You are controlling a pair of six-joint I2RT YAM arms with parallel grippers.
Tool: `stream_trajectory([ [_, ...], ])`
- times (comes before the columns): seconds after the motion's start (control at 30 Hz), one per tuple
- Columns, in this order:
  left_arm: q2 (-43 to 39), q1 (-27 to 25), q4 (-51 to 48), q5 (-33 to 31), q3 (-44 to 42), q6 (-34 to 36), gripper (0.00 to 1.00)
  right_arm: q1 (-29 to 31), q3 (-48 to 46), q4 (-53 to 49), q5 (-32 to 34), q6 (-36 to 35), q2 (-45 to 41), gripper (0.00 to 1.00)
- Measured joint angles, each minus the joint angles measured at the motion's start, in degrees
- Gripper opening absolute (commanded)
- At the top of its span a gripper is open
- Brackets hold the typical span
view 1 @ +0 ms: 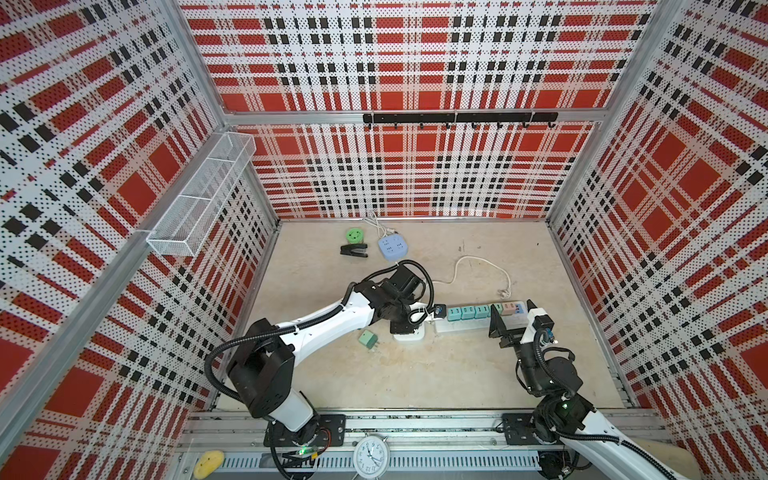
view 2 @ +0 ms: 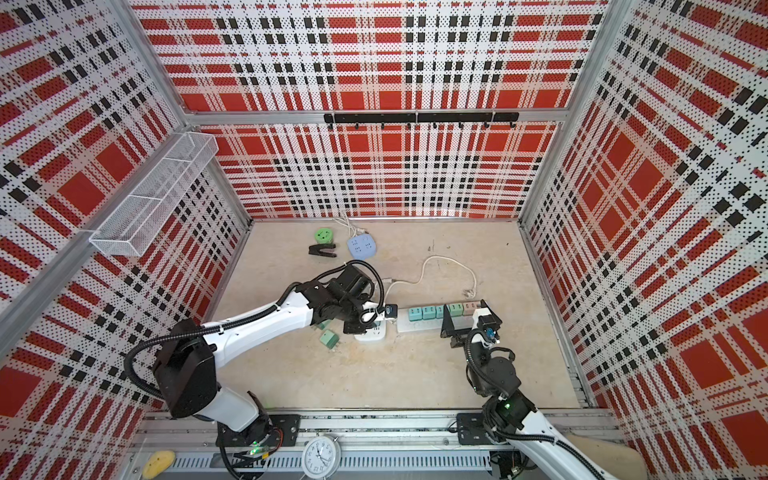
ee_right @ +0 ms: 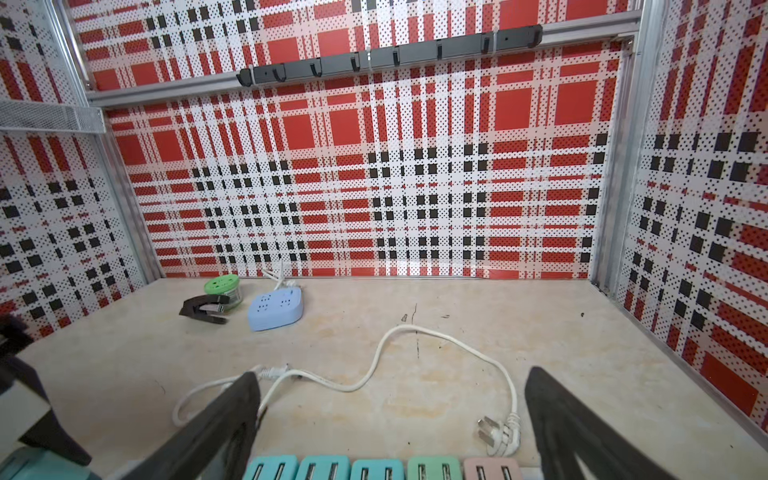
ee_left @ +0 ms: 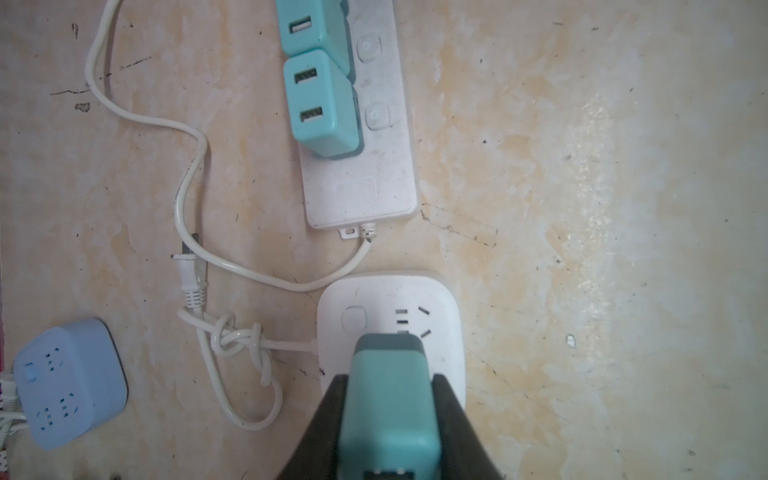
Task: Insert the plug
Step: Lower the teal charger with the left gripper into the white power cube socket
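Broadly, a beige tabletop (view 1: 415, 374) carries everything. A long white power strip (ee_left: 365, 195) lies across its middle, running left to right, with a row of teal, green and pink adapters (ee_right: 378, 467) plugged in along it. Its white cord (ee_right: 415, 330) loops toward the far side and ends in a loose three-pin plug.

Just off the strip's left end sits a white socket block (ee_left: 440, 316). The left fingers (ee_left: 322, 428) are clamped tight on a teal charger plug (ee_left: 388, 399), held over the near part of that block and covering some of its slots. Whether its prongs are seated cannot be told.

The right fingers (ee_right: 569, 424) are spread wide, gripping nothing, at the strip's right end.

A loose green charger (view 1: 368, 339) lies left of the socket block. At the far left edge stand a blue socket cube (view 1: 392, 248), a black stapler (view 1: 354, 250) and a green round tub (view 1: 354, 235).
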Motion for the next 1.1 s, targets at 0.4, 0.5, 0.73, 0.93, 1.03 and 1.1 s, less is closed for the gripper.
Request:
stream_trajectory([
  [0.4,1.36,-1.64,0.07,-0.28,-0.52,0.57,0.00,-0.63,0.00,0.20,0.39,0.81,9.46,1.00],
  [0.5,1.49,-1.68,0.07,-0.33,-0.57,0.57,0.00,-0.66,0.00,0.50,0.39,1.03,10.78,1.00],
  [0.73,2.99,-2.10,0.04,-0.39,-0.57,0.57,0.00,-1.16,0.00,1.22,0.31,1.66,11.19,1.00],
  [0.93,4.04,-2.19,-0.02,-0.44,-0.57,0.57,0.00,-1.33,0.00,1.27,-0.07,1.84,11.23,1.00],
  [1.03,4.83,-2.21,-0.11,-0.50,-0.57,0.57,0.00,-1.40,0.00,1.38,-0.26,1.88,11.91,1.00],
  [1.1,5.33,-2.21,-0.20,-0.57,-0.57,0.57,0.00,-1.55,0.00,1.31,-0.33,1.88,12.50,1.00],
])
